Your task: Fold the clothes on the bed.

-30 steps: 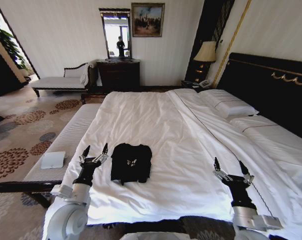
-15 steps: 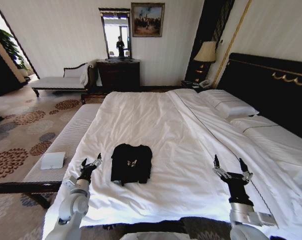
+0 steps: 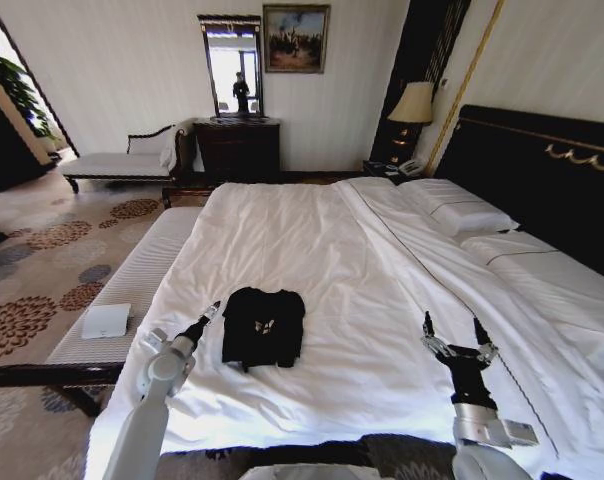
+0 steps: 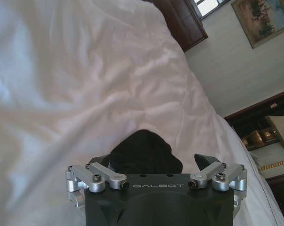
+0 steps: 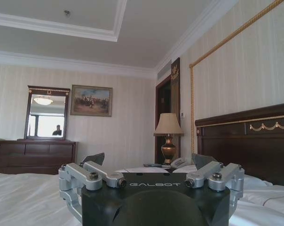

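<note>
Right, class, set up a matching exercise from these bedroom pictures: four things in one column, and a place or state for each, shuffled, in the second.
Things
1. T-shirt
2. left gripper
3. right gripper
4. lamp

Places or states
A. open, raised over bare sheet, far from the shirt
B. stands beside the headboard
C. lies unfolded on the bed
D. open, pointing at the shirt's edge

Pairs: 1-C, 2-D, 3-A, 4-B

Daylight glares off the white bed point(image 3: 312, 250) and blows out the mirror point(image 3: 232, 65). The head view bows at its edges. The lamp point(image 5: 168, 125) is unlit.
</note>
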Motion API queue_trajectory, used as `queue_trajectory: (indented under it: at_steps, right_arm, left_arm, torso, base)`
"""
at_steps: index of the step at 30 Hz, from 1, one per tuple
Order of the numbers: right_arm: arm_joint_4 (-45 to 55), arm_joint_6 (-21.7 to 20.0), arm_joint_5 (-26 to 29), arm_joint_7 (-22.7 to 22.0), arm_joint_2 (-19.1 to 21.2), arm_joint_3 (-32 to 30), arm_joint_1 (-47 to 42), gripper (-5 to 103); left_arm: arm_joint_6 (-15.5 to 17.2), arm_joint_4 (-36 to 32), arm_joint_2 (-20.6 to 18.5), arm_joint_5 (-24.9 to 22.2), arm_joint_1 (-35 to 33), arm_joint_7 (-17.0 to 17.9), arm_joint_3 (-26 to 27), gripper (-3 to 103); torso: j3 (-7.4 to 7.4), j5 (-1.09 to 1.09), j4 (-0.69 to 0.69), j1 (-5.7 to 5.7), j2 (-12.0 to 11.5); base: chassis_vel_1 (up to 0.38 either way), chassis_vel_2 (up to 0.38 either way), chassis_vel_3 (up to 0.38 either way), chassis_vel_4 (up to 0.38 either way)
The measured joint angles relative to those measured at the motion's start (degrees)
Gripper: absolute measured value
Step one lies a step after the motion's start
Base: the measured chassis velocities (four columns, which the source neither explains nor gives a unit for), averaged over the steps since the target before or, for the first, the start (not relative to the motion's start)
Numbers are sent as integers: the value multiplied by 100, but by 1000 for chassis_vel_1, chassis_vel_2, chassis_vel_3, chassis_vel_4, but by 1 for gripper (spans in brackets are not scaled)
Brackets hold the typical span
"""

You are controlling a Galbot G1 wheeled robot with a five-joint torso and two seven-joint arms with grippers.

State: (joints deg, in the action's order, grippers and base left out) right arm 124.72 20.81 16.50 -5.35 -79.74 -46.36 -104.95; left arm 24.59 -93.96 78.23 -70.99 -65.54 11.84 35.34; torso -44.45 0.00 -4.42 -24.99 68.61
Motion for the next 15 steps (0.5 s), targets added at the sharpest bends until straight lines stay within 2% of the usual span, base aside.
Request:
queue_trajectory:
  at_steps: [4,15]
  right_arm:
    - [-11,-5,-98,-22,-68,1,-26,100]
    - [-8,-8,-330,-40,-247,20,-86,100]
  left_arm:
    - [-101,398,87,50,245,-3,-104,100]
    - [-176,882,137,-32,514,6,-157,100]
  torso:
    - [0,0,0,0,0]
    - [1,0,1,0,0]
  base:
    - [0,0,0,0]
    - [0,0,0,0]
